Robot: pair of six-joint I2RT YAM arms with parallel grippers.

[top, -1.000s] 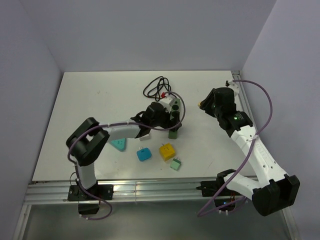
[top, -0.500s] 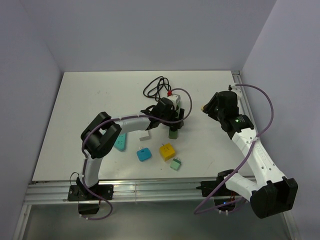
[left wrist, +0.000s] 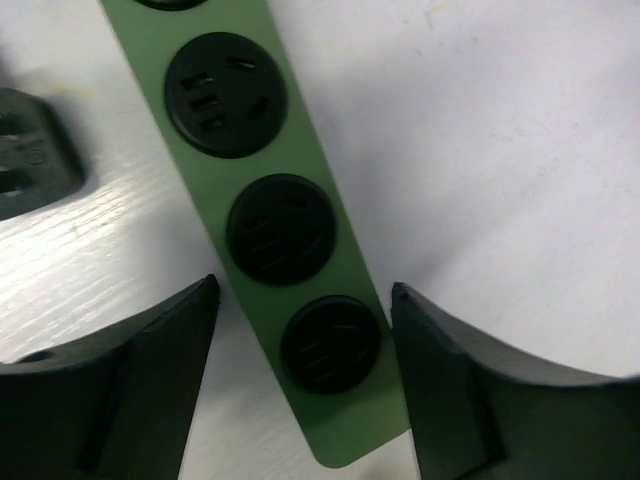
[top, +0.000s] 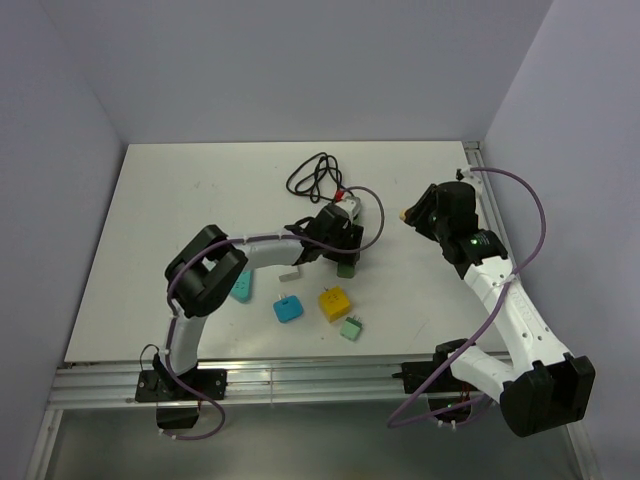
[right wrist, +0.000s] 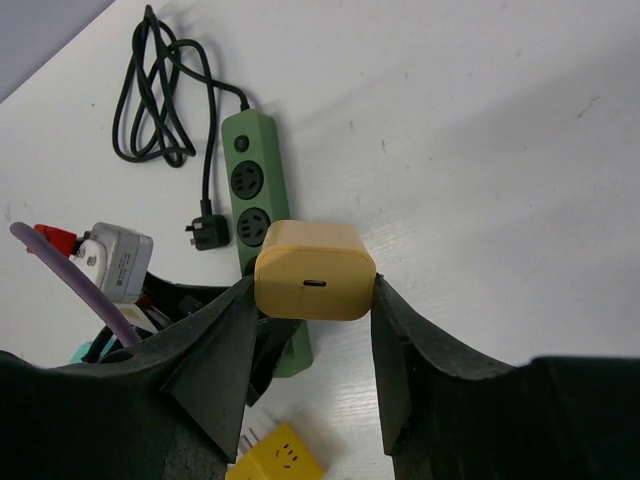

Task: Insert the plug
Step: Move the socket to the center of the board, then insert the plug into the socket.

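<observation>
A green power strip lies mid-table with its round black sockets facing up. My left gripper straddles its near end, open. The right finger touches the strip's edge, while the left finger stands a little off it. The plug is a tan block with a small slot in its face. My right gripper is shut on it, holding it in the air above the table to the right of the strip. From above, the plug shows at the right gripper's tip.
The strip's black cable is coiled behind it and its black plug head lies beside the strip. Loose adapters lie in front: yellow, blue, small green, teal, white.
My left gripper has slid over the strip's near end and its jaws have narrowed around it. The right arm drew back a little with the plug, then held still.
</observation>
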